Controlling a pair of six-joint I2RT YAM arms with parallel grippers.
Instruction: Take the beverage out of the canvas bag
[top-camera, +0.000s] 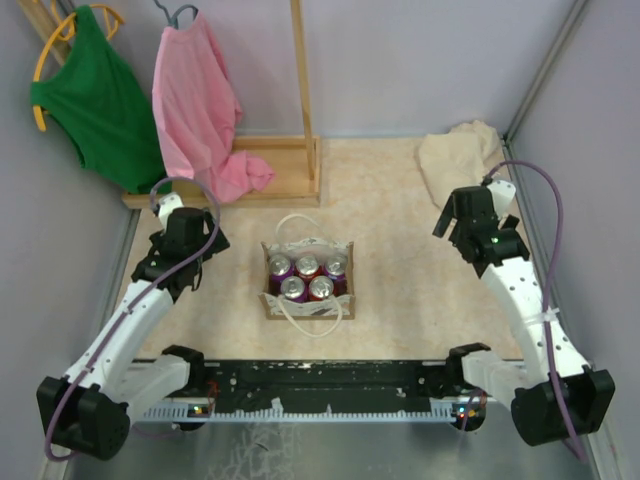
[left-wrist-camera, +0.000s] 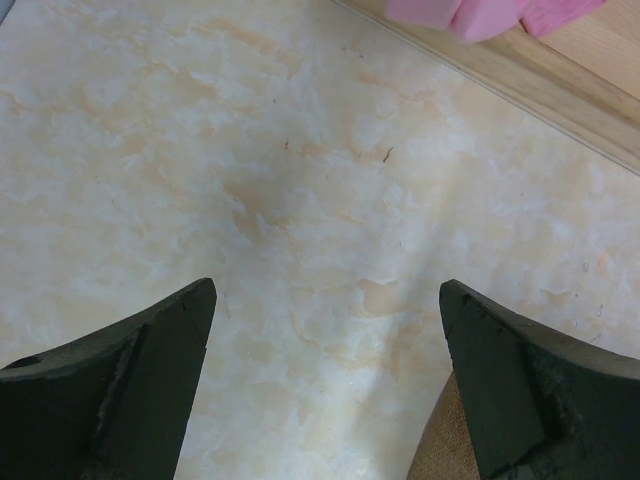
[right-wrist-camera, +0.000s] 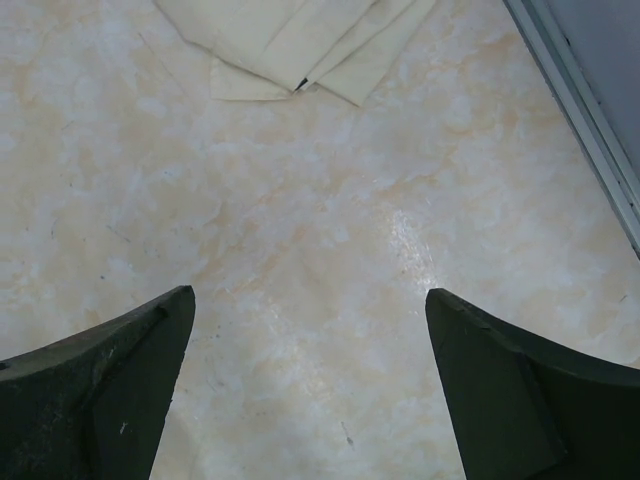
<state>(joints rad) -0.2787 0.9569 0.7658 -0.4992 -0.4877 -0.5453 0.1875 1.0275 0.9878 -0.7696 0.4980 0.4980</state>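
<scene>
Left end effector (left-wrist-camera: 328, 300) and right end effector (right-wrist-camera: 310, 300) gape empty — canvas bag (top-camera: 276, 302) shows only five can tops (top-camera: 307, 266)

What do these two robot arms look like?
The left arm and right arm have white links with black joints and bases; a purple cable runs along each. The left tool and right tool each end in two dark, wedge-shaped fingers.

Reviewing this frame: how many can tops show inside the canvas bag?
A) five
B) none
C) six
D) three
A: the top view shows five cans standing in the canvas bag, three in the far row and two in the near row.
</scene>
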